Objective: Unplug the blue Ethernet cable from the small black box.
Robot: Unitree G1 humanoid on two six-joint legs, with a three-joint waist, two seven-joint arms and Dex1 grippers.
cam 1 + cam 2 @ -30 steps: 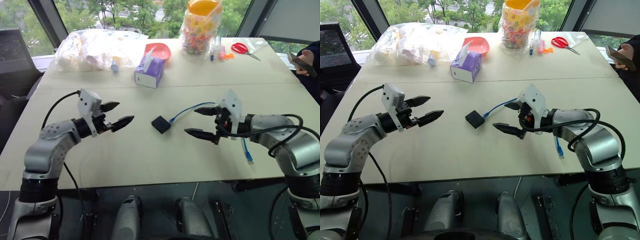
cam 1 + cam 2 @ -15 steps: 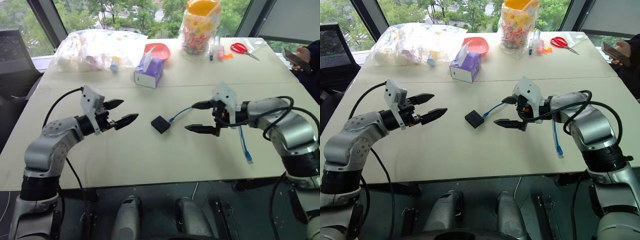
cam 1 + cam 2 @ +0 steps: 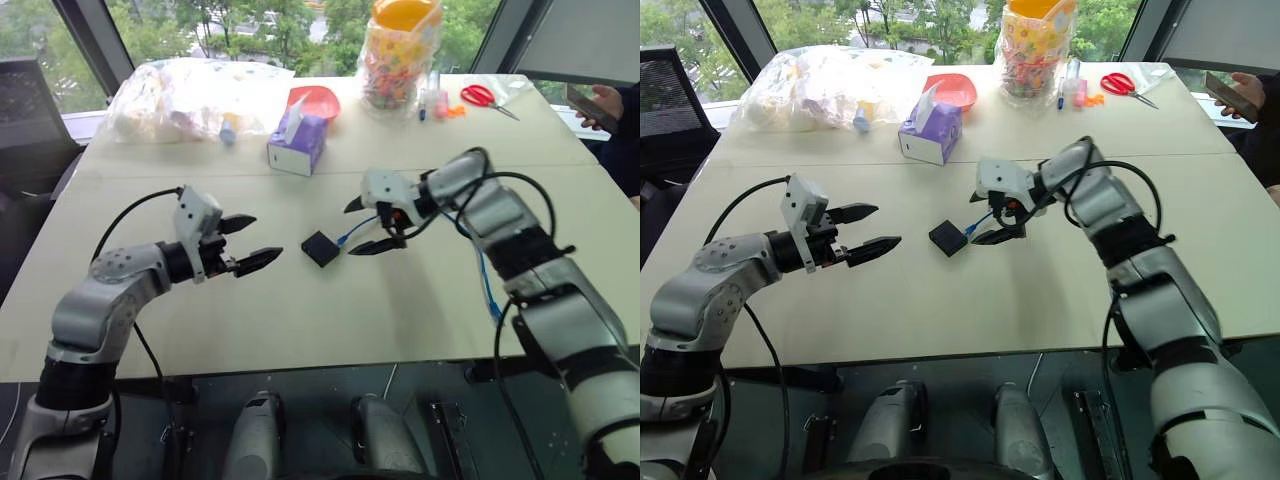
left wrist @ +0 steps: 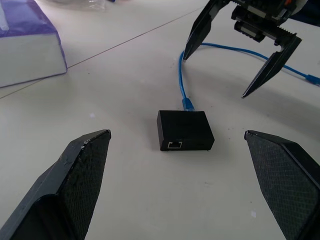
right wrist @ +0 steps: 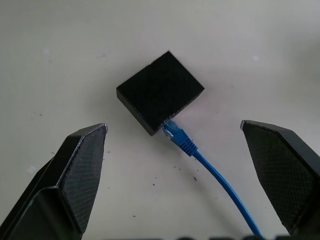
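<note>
A: Where's the small black box [image 3: 321, 248]?

B: Mid-table [image 3: 300, 320], blue Ethernet cable [image 5: 210, 172] still plugged in. Right gripper [image 3: 365, 226], jaws wide, straddles the cord behind the plug. Left gripper [image 3: 247, 243], also wide, sits farther off.

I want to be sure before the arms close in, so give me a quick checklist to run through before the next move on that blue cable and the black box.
1. Blue Ethernet cable still plugged into the small black box: yes, ok to proceed.
2. Right gripper open and above the plug end: ok.
3. Left gripper open, facing the box's free port side: ok.
4. Box held steady by anything: not ok, both grippers are apart from it.
5. Table around the box free of clutter: ok, the purple tissue box stands well away.
6. Plug's latch tab pressed: cannot tell.
</note>
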